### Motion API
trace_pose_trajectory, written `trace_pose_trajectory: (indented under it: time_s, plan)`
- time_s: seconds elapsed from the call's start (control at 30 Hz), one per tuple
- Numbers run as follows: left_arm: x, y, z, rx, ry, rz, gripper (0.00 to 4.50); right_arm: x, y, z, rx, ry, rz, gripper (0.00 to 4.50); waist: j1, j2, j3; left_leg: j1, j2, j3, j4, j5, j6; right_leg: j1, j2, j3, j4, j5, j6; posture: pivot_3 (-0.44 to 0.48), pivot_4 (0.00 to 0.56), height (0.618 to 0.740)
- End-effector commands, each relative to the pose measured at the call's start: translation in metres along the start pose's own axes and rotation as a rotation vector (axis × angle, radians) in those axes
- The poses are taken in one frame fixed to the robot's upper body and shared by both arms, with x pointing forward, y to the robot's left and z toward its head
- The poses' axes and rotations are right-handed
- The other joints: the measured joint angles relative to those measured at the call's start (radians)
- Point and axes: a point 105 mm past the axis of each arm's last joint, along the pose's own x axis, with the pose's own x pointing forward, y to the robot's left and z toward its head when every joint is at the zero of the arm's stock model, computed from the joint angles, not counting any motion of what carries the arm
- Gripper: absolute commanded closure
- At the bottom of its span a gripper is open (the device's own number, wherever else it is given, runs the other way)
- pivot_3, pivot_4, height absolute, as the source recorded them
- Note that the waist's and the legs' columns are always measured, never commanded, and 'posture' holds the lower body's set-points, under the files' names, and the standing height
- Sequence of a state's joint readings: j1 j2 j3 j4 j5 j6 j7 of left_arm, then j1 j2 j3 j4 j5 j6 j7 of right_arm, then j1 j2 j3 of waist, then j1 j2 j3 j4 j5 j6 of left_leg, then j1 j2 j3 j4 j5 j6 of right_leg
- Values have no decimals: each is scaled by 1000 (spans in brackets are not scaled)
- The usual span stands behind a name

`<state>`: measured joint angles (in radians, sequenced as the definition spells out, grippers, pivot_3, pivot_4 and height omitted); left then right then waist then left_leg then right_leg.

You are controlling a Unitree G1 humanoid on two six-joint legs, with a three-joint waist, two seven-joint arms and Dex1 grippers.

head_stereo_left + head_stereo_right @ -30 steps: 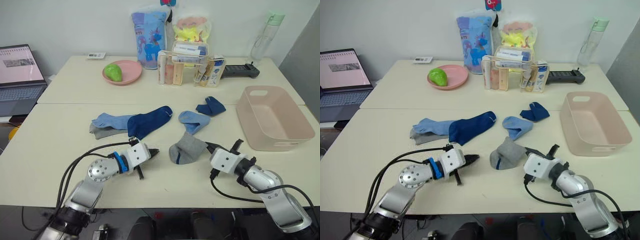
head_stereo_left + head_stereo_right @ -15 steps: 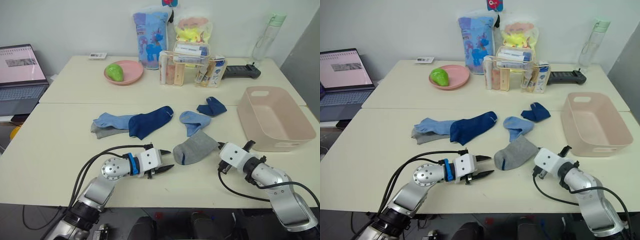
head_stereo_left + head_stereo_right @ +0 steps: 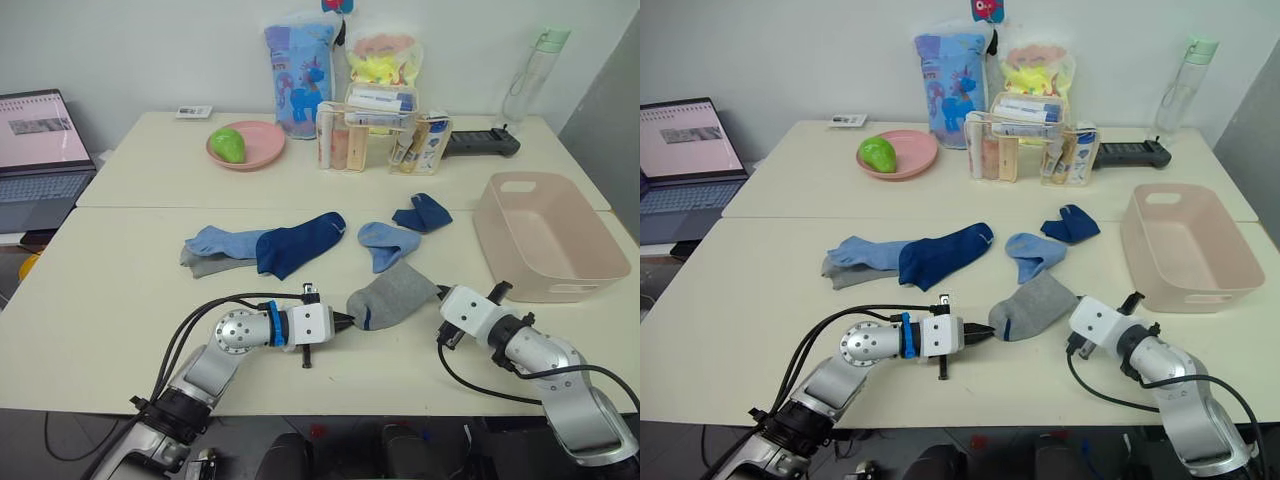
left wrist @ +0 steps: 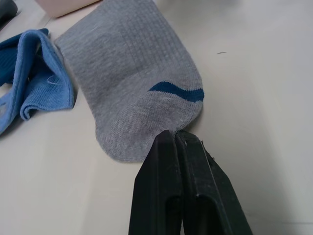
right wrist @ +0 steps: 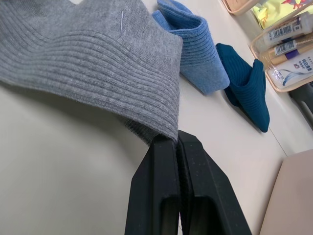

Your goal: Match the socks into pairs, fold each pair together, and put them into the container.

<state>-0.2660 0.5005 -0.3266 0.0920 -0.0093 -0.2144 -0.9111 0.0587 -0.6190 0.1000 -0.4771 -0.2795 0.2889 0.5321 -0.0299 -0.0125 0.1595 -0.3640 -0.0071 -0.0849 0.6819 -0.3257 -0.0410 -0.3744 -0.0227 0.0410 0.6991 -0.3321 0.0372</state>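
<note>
So that it lies flat for pairing, the grey sock (image 3: 392, 296) is pinched at nine o'clock by the left gripper (image 3: 345, 322) and at three o'clock by the right gripper (image 3: 442, 293).

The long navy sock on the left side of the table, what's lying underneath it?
Under the long navy sock lies a light blue sock, and beneath that a grey sock whose edge peeks out. How far either extends under the navy one is covered.

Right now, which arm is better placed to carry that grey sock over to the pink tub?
Probably the right: its tool pinches the grey sock at the end nearer the tub. The left tool pinches the far end.
</note>
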Motion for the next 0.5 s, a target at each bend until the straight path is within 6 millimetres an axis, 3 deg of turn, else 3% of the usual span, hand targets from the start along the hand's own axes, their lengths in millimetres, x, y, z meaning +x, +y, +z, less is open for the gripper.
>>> trace_pose_trajectory:
  time_s: [0.03,0.17,0.3,0.5]
  plan:
    - [-26,16,18,-109,-106,63,4465,-12,0,23,-31,-94,65,4500,-2,0,0,0,0,0,0,0,0,0,0,0,0,0,0,0,150,703]
    - [-52,4,26,-187,-79,-62,4465,-23,-1,43,51,-139,199,4500,-3,0,0,0,1,-2,0,0,0,0,0,0,0,0,0,0,150,703]
    - [-65,-6,40,-290,-60,-173,4465,-35,-4,59,138,-157,324,4500,0,0,0,0,0,-2,0,0,0,2,0,0,-1,0,0,0,150,703]
    - [-96,-44,56,-465,59,-514,4465,-69,7,65,207,-26,685,4500,0,2,4,0,0,-4,-1,0,1,2,0,-2,-3,0,0,0,150,703]
